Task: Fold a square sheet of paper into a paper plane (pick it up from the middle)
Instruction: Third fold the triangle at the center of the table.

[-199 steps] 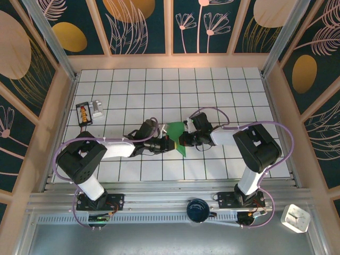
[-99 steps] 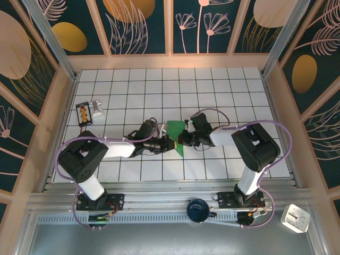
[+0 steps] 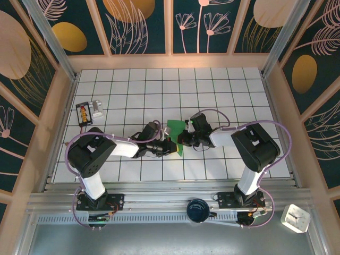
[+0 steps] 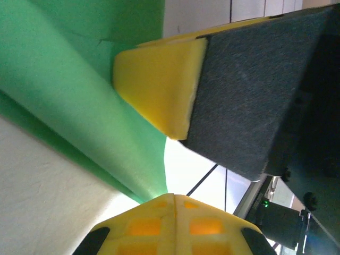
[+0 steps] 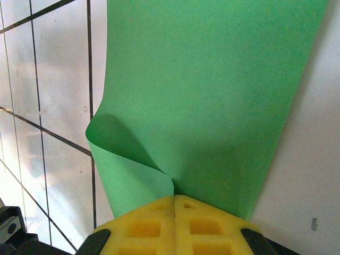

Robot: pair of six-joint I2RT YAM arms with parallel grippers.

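The square sheet of paper [image 3: 175, 130] is green and hangs bent between my two grippers over the middle of the tiled table. My left gripper [image 3: 170, 146] is shut, and the sheet [image 4: 79, 79] tapers into its yellow fingertips [image 4: 173, 195]. My right gripper [image 3: 182, 139] is shut on the opposite edge. In the right wrist view the sheet [image 5: 212, 79] fans out from the pinch [image 5: 174, 195], with a curled flap on the left. The right gripper's yellow finger [image 4: 159, 90] and dark pad sit close above the left one.
A black-and-orange box [image 3: 83, 113] with a white block [image 3: 98, 109] beside it lies at the table's left. A dark round object [image 3: 199, 209] sits on the front rail. Wooden walls [image 3: 276, 106] enclose the table.
The left arm's upper links have swung right and forward. The two grippers stay shut and close together, and the green sheet has shifted slightly between them.
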